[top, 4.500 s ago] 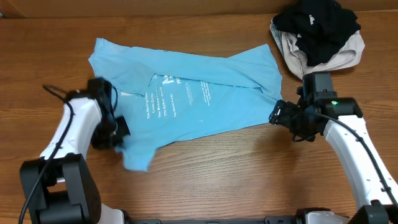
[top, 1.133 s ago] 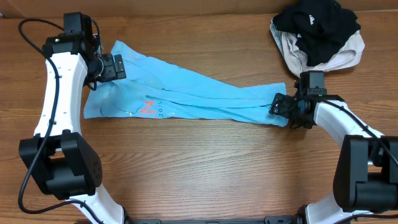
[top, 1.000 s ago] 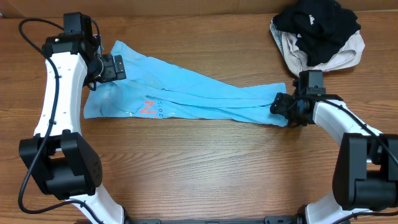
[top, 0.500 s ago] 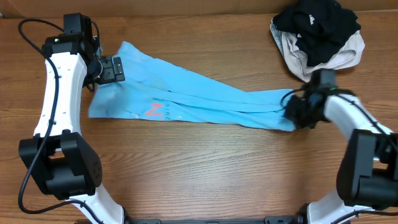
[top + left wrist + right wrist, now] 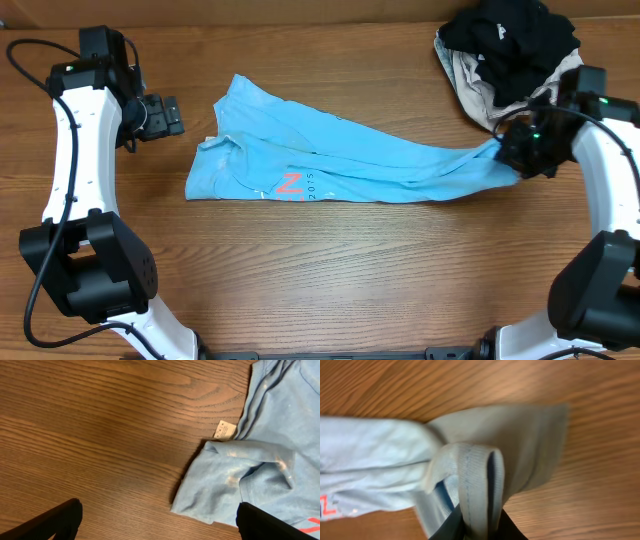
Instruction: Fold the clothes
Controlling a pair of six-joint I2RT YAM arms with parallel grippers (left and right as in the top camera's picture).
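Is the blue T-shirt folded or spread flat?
Neither: the T-shirt lies gathered in a long wrinkled strip, right end pinched by the right gripper.

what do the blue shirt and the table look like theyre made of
Blue shirt: soft matte knit, likely cotton jersey; it creases limply and shows a stitched hem. Table: wood or wood-look laminate, slight sheen, streaky grain; which one is unclear.

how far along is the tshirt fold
Done: the sky-blue T-shirt lies gathered into a long, rumpled band. In hand: the right gripper pinches its hem end; the left gripper is open, off the cloth. Left: flattening and the crosswise folds.
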